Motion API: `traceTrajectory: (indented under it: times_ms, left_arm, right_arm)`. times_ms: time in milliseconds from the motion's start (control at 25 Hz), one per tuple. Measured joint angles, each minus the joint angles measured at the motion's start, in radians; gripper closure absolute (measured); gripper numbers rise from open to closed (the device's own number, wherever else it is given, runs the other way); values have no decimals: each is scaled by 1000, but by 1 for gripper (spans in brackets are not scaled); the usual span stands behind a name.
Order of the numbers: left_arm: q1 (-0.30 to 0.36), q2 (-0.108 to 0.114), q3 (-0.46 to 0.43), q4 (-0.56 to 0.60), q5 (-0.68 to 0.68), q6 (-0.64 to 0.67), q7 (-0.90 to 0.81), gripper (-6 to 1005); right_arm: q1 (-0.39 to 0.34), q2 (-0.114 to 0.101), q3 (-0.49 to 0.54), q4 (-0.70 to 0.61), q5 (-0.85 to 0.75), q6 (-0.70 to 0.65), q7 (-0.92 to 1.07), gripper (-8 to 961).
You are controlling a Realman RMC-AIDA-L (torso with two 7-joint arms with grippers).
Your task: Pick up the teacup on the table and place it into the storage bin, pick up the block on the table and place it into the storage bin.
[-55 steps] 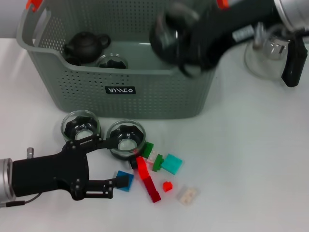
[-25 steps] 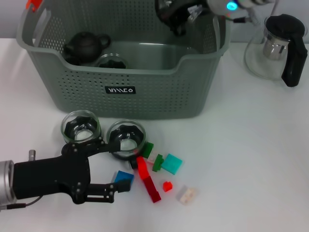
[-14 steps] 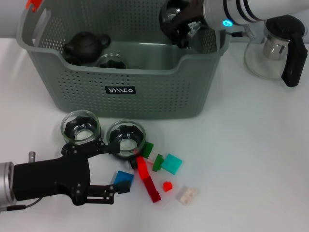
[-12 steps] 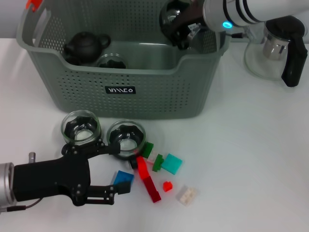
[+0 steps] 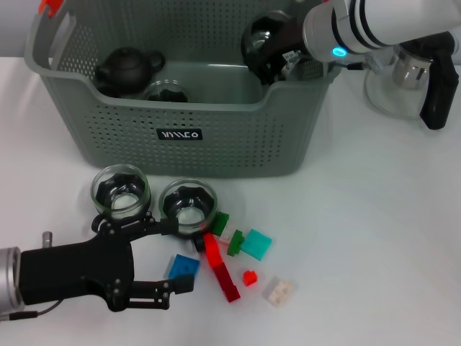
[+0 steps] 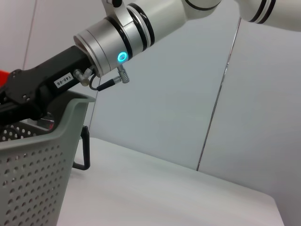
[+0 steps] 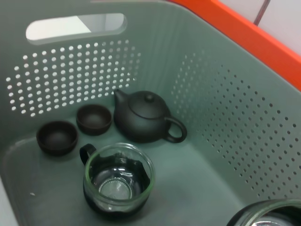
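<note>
So far we have 1 glass teacup (image 5: pixel 168 92) lying in the storage bin (image 5: pixel 180 134), next to a black teapot (image 5: pixel 128 68); our right wrist view also shows 2 small dark cups (image 7: pixel 94 119) in there. On the left, near edge of the table (image 5: pixel 374 238), our left gripper (image 5: pixel 167 254) sits low with its fingers spread apart, 1 by the teacups and 1 by the blue block (image 5: pixel 184 266), grasping nothing. Just behind it 2 more teacups (image 5: pixel 120 189) stand on the table in front of the bin, and the scattered blocks (image 5: pixel 247 244) lie beside them, none binned yet as far as we can see. Farther right, our right gripper (image 5: pixel 270 45) hangs over the bin's far right corner, clenched on a teacup that we judge is about to go in. A glass kettle (image 5: pixel 414 72) stands at the far right.
</note>
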Motion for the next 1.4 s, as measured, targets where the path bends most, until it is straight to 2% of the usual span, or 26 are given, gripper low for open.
traceTrajectory:
  times_ms: [1080,1240,1400]
  left_arm:
    - [11,-3,1,0,2,7,4,51]
    - [13,-3,-2,0,2,8,4,51]
    - [14,-3,-6,0,2,7,5,52]
  right_arm:
    - [-5,-1,-3,-18,-2,-60,14,828]
    - [-7,-3,-3,-38,-2,-74,22,610]
    - [-14,-4,-3,-66,-3,-84,24,463]
